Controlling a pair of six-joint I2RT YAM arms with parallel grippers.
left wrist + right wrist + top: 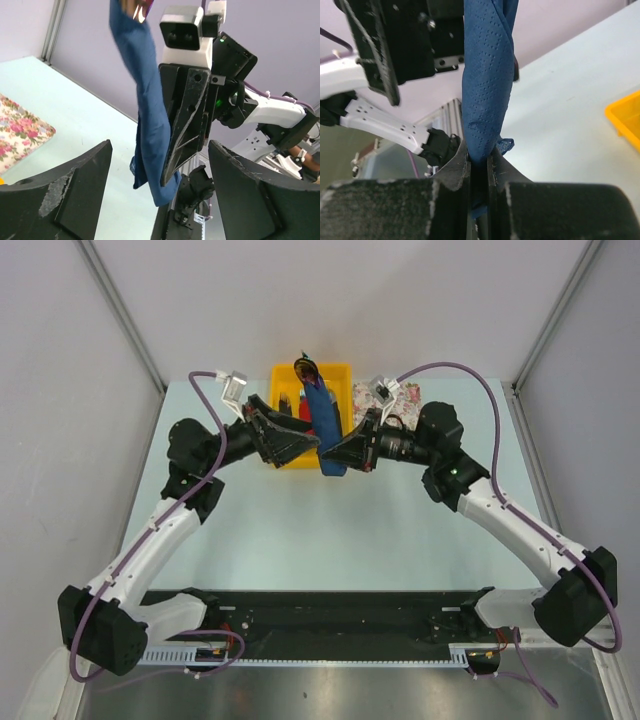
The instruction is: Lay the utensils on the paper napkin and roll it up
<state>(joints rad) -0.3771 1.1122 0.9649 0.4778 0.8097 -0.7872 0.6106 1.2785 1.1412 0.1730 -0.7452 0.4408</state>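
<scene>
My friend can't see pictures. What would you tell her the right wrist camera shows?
The right gripper pinches the lower end of a rolled dark blue paper napkin that rises up the picture. Behind are the black left arm, the pale table and a corner of a yellow tray.

I've got the bin at the far middle of the table, with the mat just right of it. The paper napkin stands over the bin's right part, and its lower end reaches past the near rim. The left gripper is left of the napkin. The right gripper is on the right at the napkin's lower end, facing the left one.
</scene>
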